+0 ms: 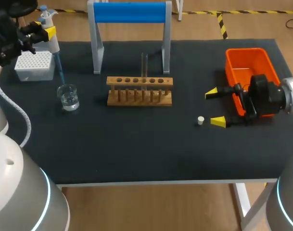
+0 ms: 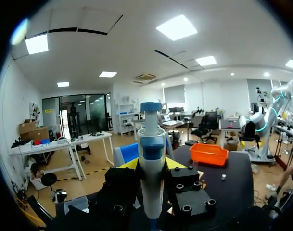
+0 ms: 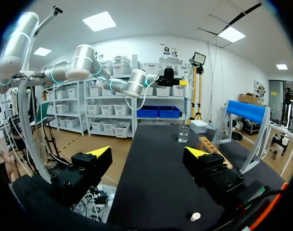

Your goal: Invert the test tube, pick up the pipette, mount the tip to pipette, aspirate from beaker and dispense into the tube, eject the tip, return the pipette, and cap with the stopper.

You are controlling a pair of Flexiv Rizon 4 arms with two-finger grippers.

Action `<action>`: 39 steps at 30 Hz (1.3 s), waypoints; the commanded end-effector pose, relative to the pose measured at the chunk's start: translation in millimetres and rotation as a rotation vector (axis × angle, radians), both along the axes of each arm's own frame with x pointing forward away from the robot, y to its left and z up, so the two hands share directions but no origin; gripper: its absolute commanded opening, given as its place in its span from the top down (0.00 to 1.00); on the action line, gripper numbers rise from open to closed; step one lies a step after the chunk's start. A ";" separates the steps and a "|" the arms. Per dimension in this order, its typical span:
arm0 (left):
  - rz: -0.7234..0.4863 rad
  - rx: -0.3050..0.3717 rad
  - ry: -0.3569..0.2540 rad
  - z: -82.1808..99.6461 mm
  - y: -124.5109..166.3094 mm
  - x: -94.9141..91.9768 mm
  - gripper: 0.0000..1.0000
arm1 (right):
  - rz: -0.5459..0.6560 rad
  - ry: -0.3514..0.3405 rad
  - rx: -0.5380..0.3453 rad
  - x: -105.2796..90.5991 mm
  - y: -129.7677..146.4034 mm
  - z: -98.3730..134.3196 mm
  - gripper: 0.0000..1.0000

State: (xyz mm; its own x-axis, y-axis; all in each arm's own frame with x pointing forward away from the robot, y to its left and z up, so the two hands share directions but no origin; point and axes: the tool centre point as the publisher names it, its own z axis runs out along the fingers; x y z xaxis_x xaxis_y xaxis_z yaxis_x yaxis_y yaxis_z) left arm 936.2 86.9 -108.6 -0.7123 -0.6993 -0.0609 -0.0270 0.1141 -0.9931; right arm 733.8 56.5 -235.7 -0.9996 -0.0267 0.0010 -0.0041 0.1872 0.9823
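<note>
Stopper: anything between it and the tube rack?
Nothing. In the head view the black mat between the stopper and the tube rack is bare. The open right gripper sits on the stopper's other side.

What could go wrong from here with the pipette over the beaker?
The tip on the pipette hangs just above the beaker; a skewed descent could topple it. The narrow test tube is a small target, so liquid may spill. The open right hand sits beside the loose stopper and could knock it.
</note>
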 end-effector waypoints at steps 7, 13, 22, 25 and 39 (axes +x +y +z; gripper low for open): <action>0.006 -0.008 -0.006 -1.2 0.3 -0.6 1.00 | -0.001 -0.001 -0.003 -1.4 -0.9 0.9 0.00; 0.006 -0.008 -0.006 -1.2 0.3 -0.6 1.00 | -0.001 -0.001 -0.003 -1.4 -0.9 0.9 0.00; 0.006 -0.008 -0.006 -1.2 0.3 -0.6 1.00 | -0.001 -0.001 -0.003 -1.4 -0.9 0.9 0.00; 0.006 -0.008 -0.006 -1.2 0.3 -0.6 1.00 | -0.001 -0.001 -0.003 -1.4 -0.9 0.9 0.00; 0.006 -0.008 -0.006 -1.2 0.3 -0.6 1.00 | -0.108 -0.011 -0.132 12.1 72.1 -19.4 0.00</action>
State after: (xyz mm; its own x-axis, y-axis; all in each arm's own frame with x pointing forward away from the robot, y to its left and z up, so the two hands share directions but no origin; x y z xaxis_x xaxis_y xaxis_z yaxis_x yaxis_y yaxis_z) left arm 935.2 88.1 -109.0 -0.7109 -0.7009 -0.0582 -0.0249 0.1078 -0.9939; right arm 745.0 97.1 -253.9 -0.9988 0.0478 0.0060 0.0187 0.2703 0.9626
